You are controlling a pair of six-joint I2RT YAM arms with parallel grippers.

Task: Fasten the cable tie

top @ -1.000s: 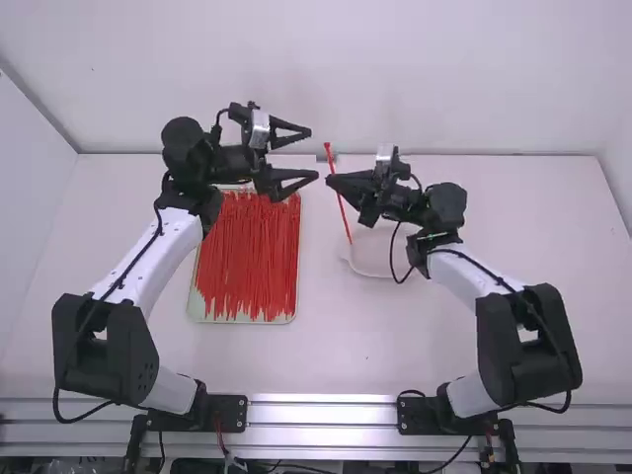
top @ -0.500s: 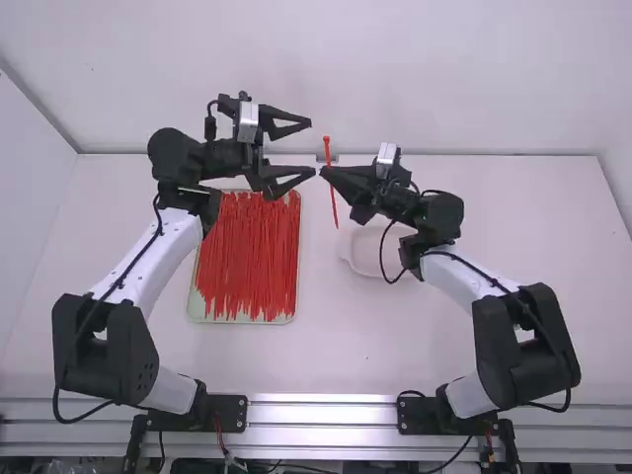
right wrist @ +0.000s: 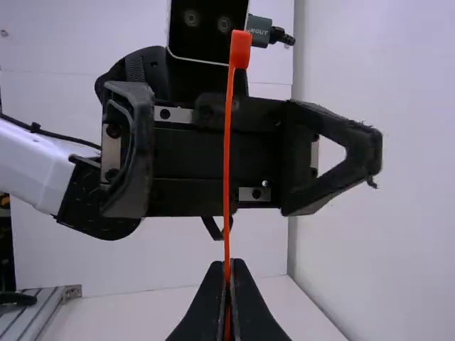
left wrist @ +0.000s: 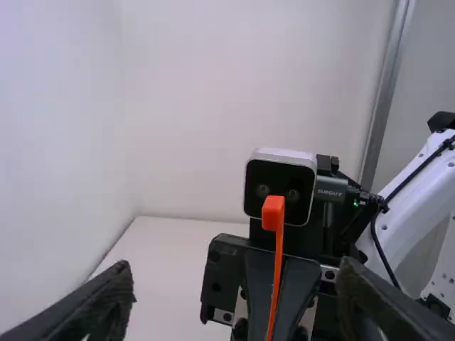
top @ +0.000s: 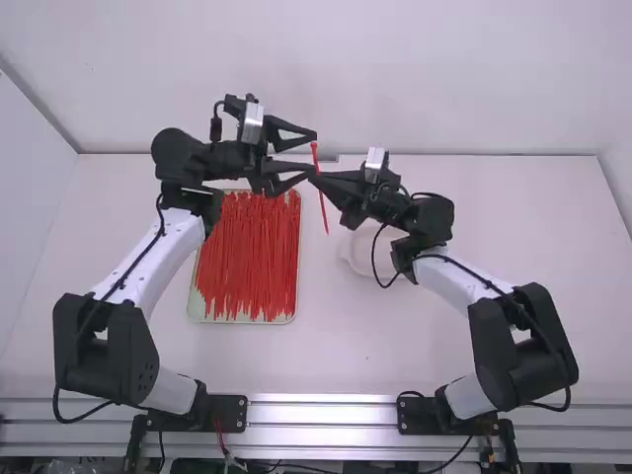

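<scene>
Thin red plastic cable tie (top: 319,193) stood upright mid-air, head up, strap clamped in black two-finger right gripper (right wrist: 227,288). Black left gripper (top: 302,154) faced head end, fingers wide apart. Judged best: centre strap between fingers, close squarely below head, no twisting.

A short line of small white lettering (left wrist: 328,192) stands on the black cable plug (left wrist: 335,181) beside the silver wrist camera (left wrist: 280,188) mounted over the right gripper (left wrist: 274,309) — a maker's mark. Matching white print (right wrist: 257,32) sits on the black plug (right wrist: 276,35) next to the left arm's wrist camera (right wrist: 207,25) — again a maker's mark.
</scene>
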